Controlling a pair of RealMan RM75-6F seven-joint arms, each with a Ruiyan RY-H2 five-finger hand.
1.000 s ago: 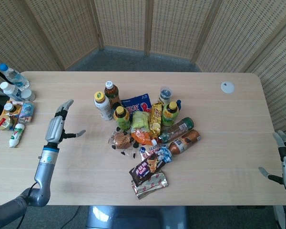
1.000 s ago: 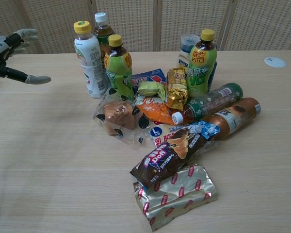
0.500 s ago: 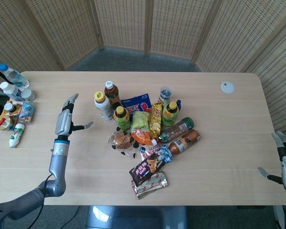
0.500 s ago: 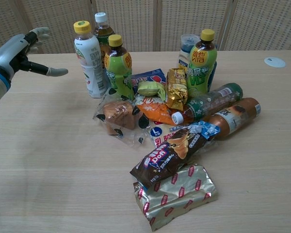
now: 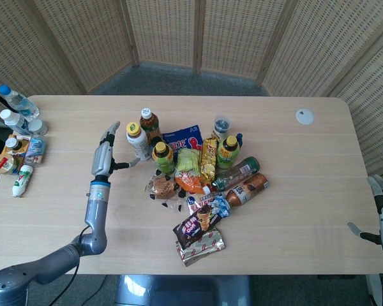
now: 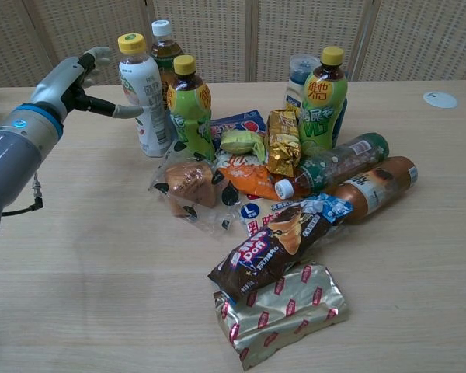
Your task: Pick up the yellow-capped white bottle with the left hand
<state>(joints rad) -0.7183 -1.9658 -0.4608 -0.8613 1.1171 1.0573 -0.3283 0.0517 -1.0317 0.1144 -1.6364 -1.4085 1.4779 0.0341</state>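
A pale wood-grain surface (image 5: 293, 159) with rounded corners fills most of the head view. Behind it stands a folding screen (image 5: 198, 32) of woven, tan cane panels set in light wooden frames, angled around the far side. Grey carpeted floor (image 5: 179, 80) shows between the screen and the far edge. The light is even and soft, with faint shadows.

Legible markings are few. In the chest view, the dark brown snack wrapper (image 6: 273, 249) lying in the front of the pile carries slanted white lettering that appears to read "pon". The upright green bottle with the yellow cap (image 6: 321, 98) at the right of the pile bears large Chinese characters on its yellow-and-green label, too small to transcribe reliably. No other print can be made out except a white "L" in a blue circle on a wrapper in the pile.
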